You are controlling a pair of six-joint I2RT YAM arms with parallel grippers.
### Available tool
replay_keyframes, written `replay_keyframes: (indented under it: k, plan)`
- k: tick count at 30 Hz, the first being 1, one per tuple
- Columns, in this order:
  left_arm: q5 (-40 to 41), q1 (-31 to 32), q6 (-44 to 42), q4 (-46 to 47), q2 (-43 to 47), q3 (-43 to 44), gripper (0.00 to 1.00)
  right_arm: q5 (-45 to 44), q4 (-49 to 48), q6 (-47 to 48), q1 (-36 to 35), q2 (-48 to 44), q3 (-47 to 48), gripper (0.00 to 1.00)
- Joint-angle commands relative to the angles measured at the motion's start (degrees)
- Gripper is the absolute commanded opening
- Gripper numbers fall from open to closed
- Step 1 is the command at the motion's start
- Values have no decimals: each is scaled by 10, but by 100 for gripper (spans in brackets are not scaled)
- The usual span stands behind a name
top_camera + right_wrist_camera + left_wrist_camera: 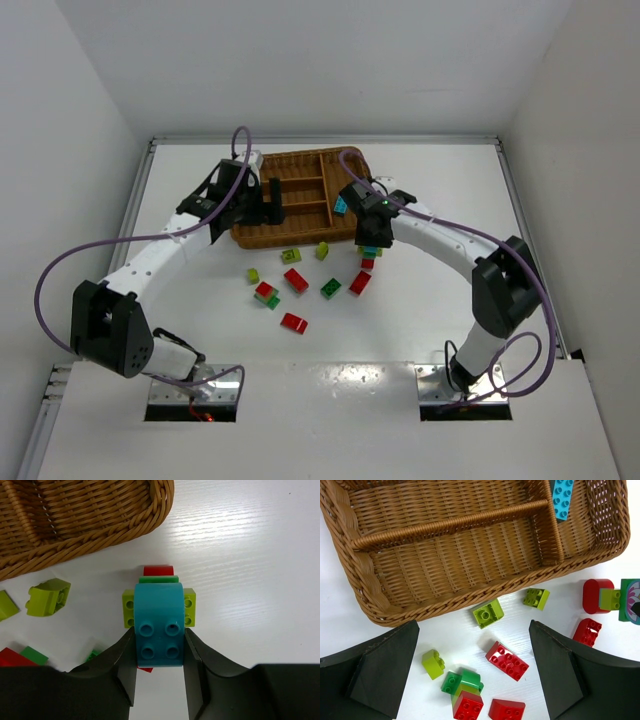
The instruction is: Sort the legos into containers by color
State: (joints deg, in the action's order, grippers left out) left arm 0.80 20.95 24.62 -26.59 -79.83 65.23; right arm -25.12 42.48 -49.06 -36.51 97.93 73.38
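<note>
While the left gripper (474, 626) hangs wide open over the tray's (370, 587) near rim, the right gripper (159, 647) clamps a cyan-topped stack (159, 625) just beside its corner. Loose legos (506, 660) dot the white table (450, 200), walled in white, near the tray; one cyan brick (563, 497) lies inside.

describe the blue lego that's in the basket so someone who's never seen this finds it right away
Find the brown wicker tray at the far side of the white table. In its cross slot, at the end toward the right arm, lies a long cyan brick. It is the only brick inside the tray; the rounded cyan piece is shorter and sits outside it.
</note>
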Motion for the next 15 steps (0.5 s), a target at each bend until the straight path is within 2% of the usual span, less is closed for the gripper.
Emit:
replay_keyframes:
  k: [1, 15]
  plan:
    - [-12, 5, -2, 17, -1, -1, 99, -1, -14, 11, 2, -8, 5, 28]
    - [-18, 5, -2, 17, -1, -12, 99, 17, -26, 21, 2, 3, -1, 28]
